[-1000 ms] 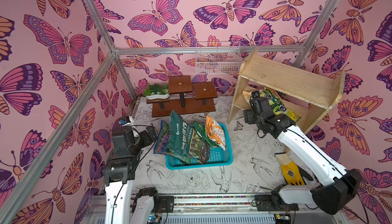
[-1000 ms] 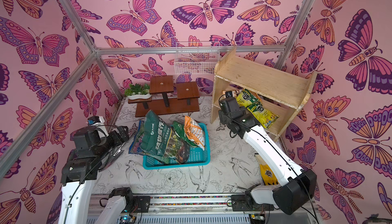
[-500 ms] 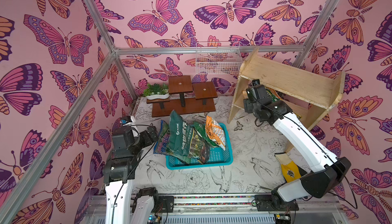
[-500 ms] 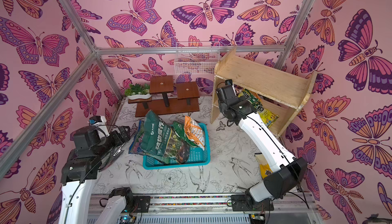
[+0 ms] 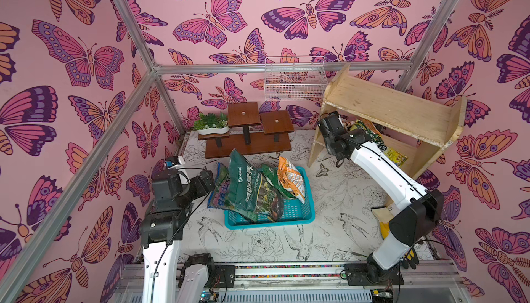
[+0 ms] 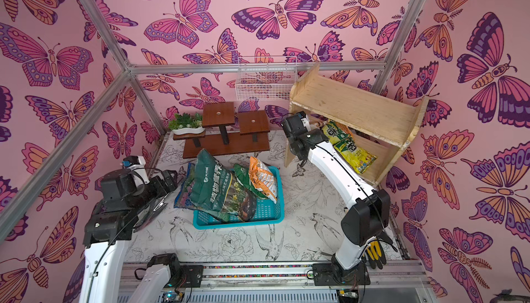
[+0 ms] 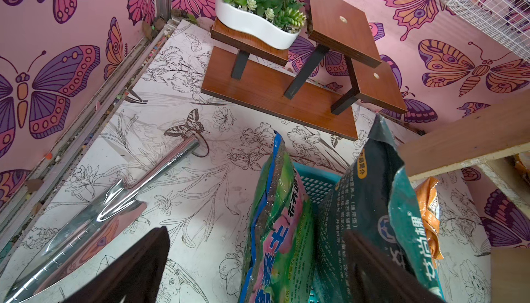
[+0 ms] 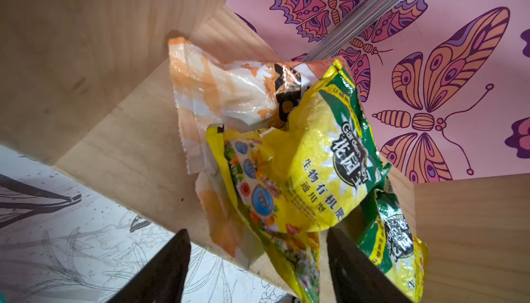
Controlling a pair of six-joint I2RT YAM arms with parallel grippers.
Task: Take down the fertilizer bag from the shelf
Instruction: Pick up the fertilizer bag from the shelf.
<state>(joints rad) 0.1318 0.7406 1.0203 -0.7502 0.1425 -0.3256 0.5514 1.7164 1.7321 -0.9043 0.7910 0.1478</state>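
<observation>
The pale plywood shelf [image 5: 395,109] stands at the right, against the wall. On its lower tier lies a yellow-and-green fertilizer bag [image 8: 312,158] [image 6: 351,152], resting on an orange-and-white bag [image 8: 229,92]; a second yellow-green bag [image 8: 395,230] lies beside it. My right gripper [image 8: 258,261] [image 5: 344,128] is at the lower tier's front edge. Its jaws are open, and the yellow bag's overhanging end sits between the fingers, not pinched. My left gripper [image 7: 258,270] [image 5: 210,184] is open beside the bags in the basket, holding nothing.
A blue basket [image 5: 298,215] at the middle holds several soil bags. Behind it stands a dark brown stepped stand [image 5: 249,144] with a potted plant [image 5: 210,122]. A white wire basket [image 5: 295,80] hangs on the back wall. A metal trowel [image 7: 114,201] lies left, gloves [image 6: 374,254] front right.
My right arm has reached farther back and left along the shelf's lower tier, and its jaws have narrowed slightly around the yellow bag's end. The left arm has not moved.
</observation>
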